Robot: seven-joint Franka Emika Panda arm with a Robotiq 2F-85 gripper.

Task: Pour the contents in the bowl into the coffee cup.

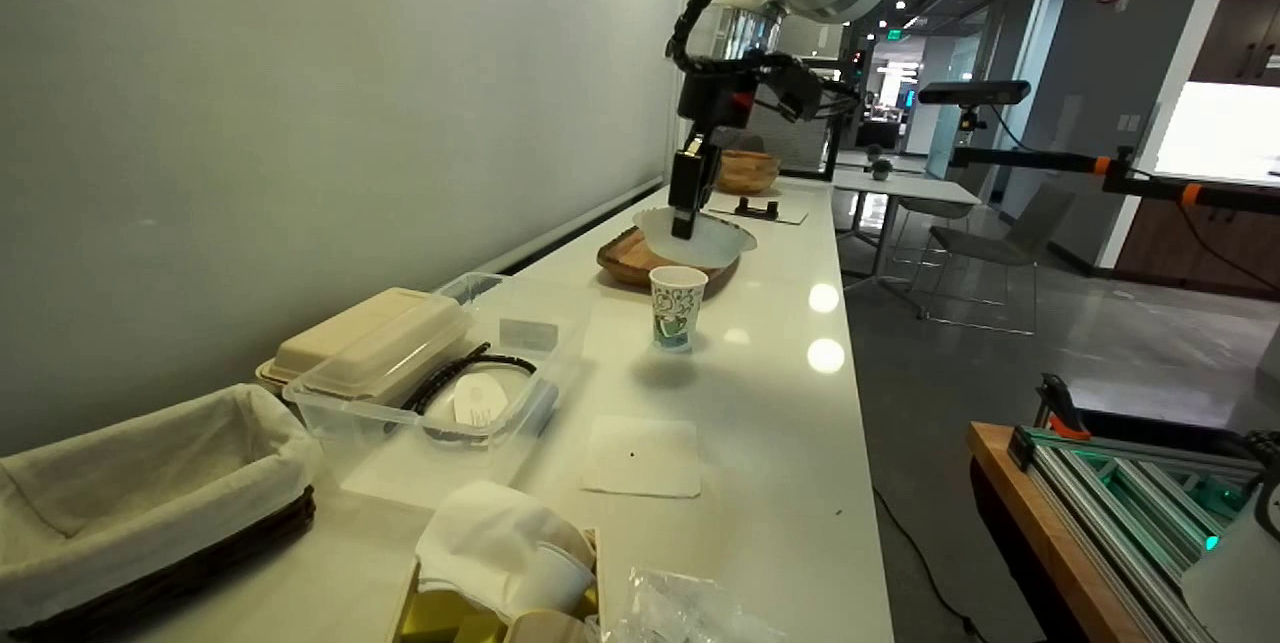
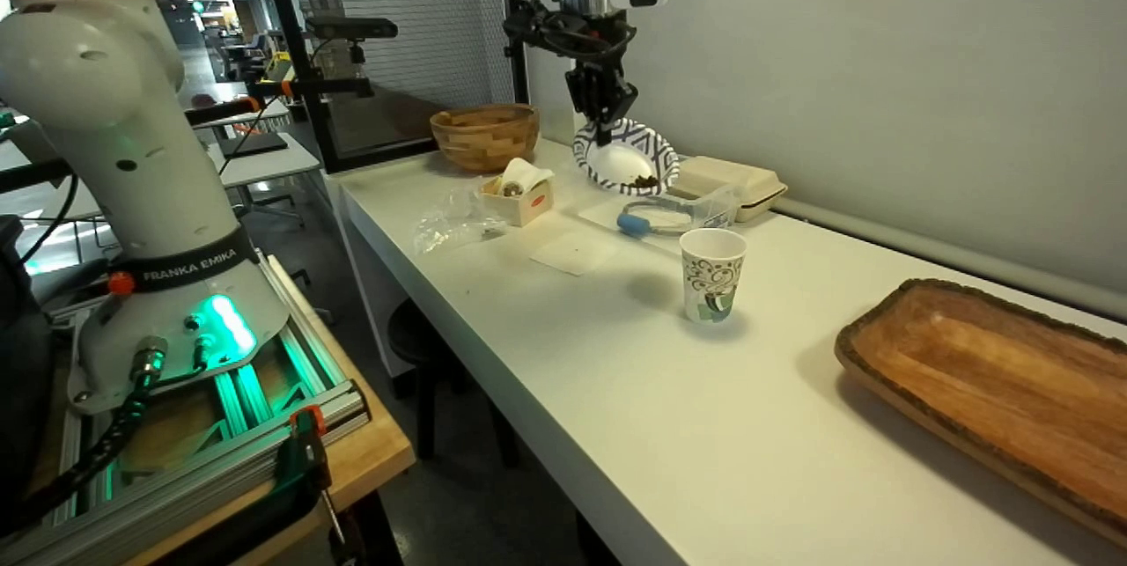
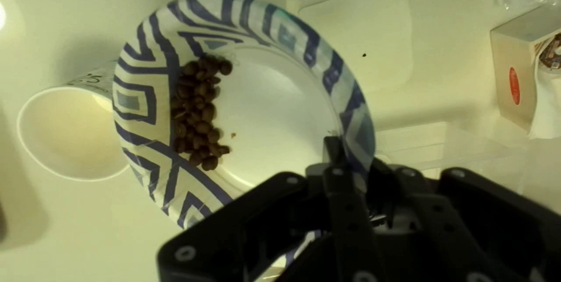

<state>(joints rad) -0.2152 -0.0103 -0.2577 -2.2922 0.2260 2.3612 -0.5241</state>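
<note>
The blue-and-white paper bowl (image 3: 271,111) hangs tilted in the air near the paper coffee cup (image 2: 711,280), its low side toward the cup; the coffee beans (image 3: 197,111) lie heaped against that side, presumably ready to tip out. The gripper (image 2: 604,133) pinches the opposite rim between its fingers, likely to leave the pouring edge free. The cup stands upright on the white countertop (image 2: 563,363), mouth upward to receive; whether the bowl's lip is over it, I cannot tell. Farther out, the wooden tray (image 2: 1004,363) and the clear plastic container (image 1: 420,463) stand apart from the cup, leaving room to pour.
</note>
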